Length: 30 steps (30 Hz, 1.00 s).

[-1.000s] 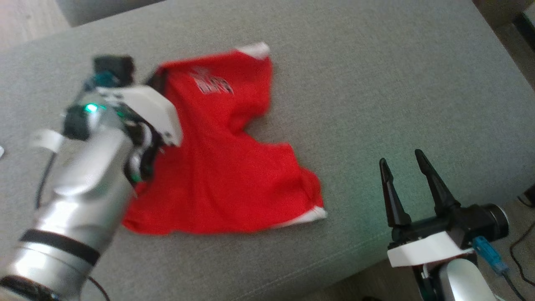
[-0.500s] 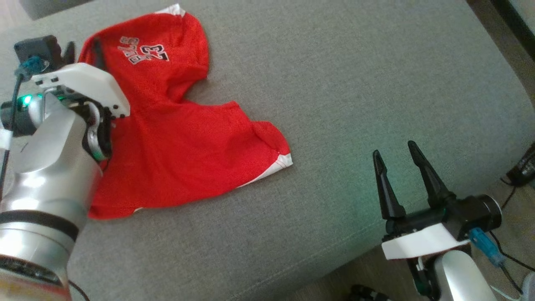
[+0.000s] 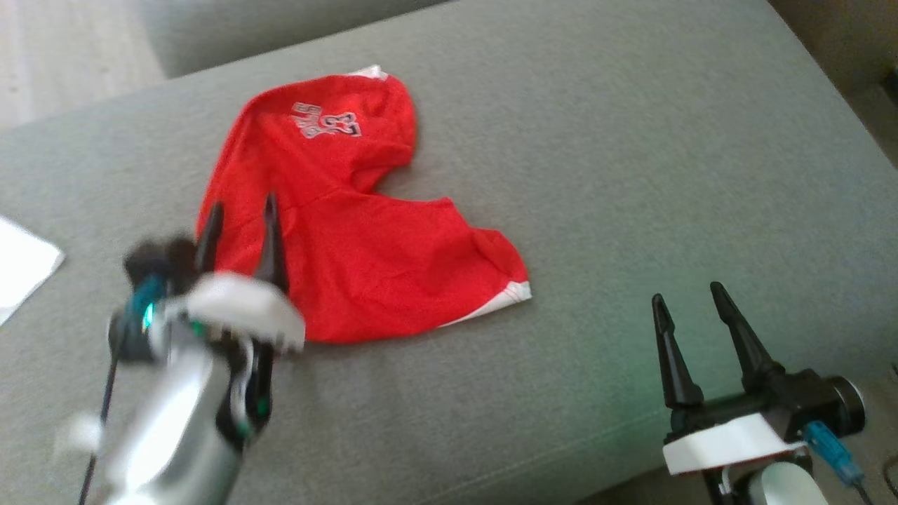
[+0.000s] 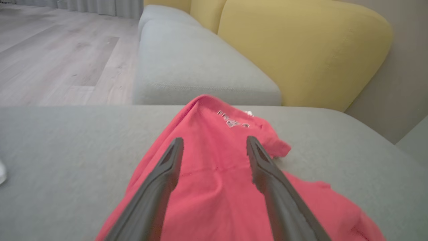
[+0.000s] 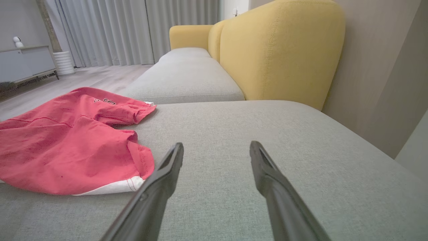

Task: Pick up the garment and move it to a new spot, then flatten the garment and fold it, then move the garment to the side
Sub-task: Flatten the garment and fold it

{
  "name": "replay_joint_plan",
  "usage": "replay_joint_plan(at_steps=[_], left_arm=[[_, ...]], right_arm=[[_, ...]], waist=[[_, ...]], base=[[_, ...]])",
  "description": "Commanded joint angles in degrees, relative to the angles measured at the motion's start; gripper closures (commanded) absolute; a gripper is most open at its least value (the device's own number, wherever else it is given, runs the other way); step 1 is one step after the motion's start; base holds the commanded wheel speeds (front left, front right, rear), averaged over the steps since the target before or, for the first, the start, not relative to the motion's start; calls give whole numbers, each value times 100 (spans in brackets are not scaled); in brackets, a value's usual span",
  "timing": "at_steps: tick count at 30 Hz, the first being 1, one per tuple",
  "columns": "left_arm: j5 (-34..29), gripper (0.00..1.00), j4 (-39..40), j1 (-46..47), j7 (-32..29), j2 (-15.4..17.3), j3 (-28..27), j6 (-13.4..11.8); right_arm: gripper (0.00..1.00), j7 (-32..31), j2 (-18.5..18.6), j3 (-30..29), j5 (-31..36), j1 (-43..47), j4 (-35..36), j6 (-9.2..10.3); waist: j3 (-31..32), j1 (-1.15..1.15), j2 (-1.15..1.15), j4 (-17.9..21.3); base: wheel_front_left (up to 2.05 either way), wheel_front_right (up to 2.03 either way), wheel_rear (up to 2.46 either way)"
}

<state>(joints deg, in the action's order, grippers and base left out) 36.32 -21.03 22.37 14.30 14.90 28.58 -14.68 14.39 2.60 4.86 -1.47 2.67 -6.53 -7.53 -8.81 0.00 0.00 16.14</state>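
Red jersey (image 3: pixel 351 231) lies rumpled on the grey sofa cushion (image 3: pixel 596 175). The left gripper (image 3: pixel 242 205), spread and empty, is over its edge, contact unclear through blur. The right gripper (image 3: pixel 687 292) is open, well apart. Flattening seems next: pinch opposite hems.

- One red fabric garment (image 3: pixel 365 245) with white trim and printed lettering
- Two grippers with long dark fingers: left gripper (image 3: pixel 242 205), right gripper (image 3: pixel 687 293)
- One flat white sheet (image 3: pixel 21 263)
- Two grey fabric seat cushions (image 5: pixel 284 140) (image 5: pixel 187 77)
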Motion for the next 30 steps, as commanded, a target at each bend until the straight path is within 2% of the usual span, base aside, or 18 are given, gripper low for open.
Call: replay_joint_plan(at_steps=[1,5,10,17,28,29,30], left_arm=[[-62,0,326,51,69,196,-314,-73],[-133,0,955,-907,69,225,-578,-306],[-105,0,1089,-1675,63,234,-605,-345],[-67,0,474,-1596,-122,166,-345,-103],[288,0,-273,-1030,-217,-238,-273,385],[315,16,-346,-999,-239,-263,-264,416],[327,56,-418,-961,-244,-279,-260,437]], right_arm=[[0,61,28,95,38,-57,192,4],[0,61,28,105,91,50,189,4],[0,61,29,152,150,96,187,4],[0,61,68,202,185,18,210,4],[0,61,88,242,187,-100,198,4],[0,61,86,240,186,-100,199,4],[0,61,84,238,184,-99,199,4]], waist=[[141,0,0,-193],[221,0,0,-368],[227,0,0,-527],[74,0,0,-632],[-125,0,0,-468],[-134,0,0,-456],[-141,0,0,-447]], base=[[0,0,0],[0,0,0],[0,0,0],[0,0,0],[0,0,0],[0,0,0],[0,0,0]])
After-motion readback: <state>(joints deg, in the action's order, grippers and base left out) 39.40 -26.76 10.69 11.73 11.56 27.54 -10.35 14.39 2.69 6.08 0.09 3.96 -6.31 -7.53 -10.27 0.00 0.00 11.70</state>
